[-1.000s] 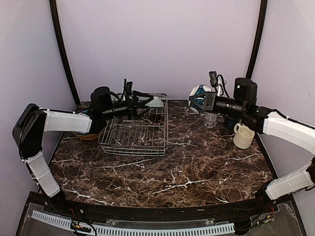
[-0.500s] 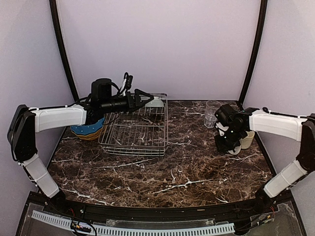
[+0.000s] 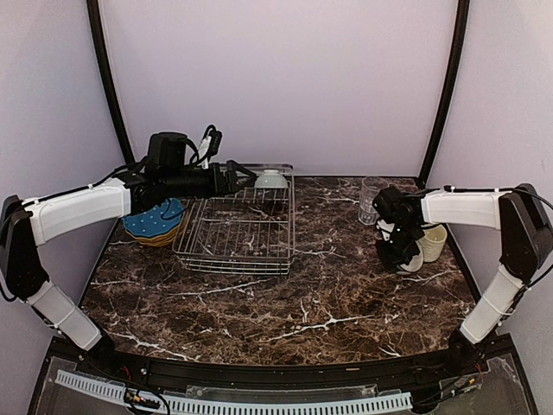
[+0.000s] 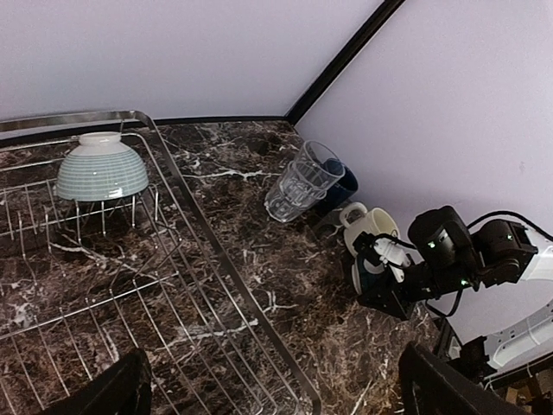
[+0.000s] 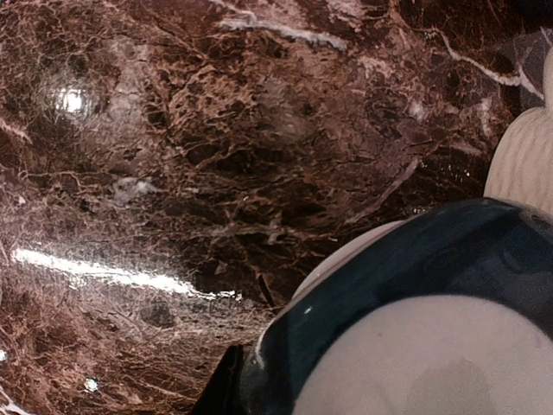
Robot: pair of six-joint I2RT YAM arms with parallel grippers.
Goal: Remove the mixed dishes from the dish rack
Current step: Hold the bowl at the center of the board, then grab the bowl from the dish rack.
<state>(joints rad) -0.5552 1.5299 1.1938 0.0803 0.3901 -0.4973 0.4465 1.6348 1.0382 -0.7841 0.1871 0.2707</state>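
the rack [image 3: 233, 238], left of centre on the table [image 3: 328, 303], holds one upturned bowl [image 3: 271, 180] at its far right corner. the left gripper [image 3: 251, 175], jaws wide and empty, hangs high above the rack, well short of the bowl. the right gripper [image 3: 404, 258], pinched on a blue-rimmed dish [image 5: 415, 294], sits low against the mug [image 3: 432, 240] — a careless release could clink or tip either.

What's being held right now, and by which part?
The right fingers pinch a dark blue, white-lined bowl at its rim, low beside the cream mug. The left fingers are open and empty.
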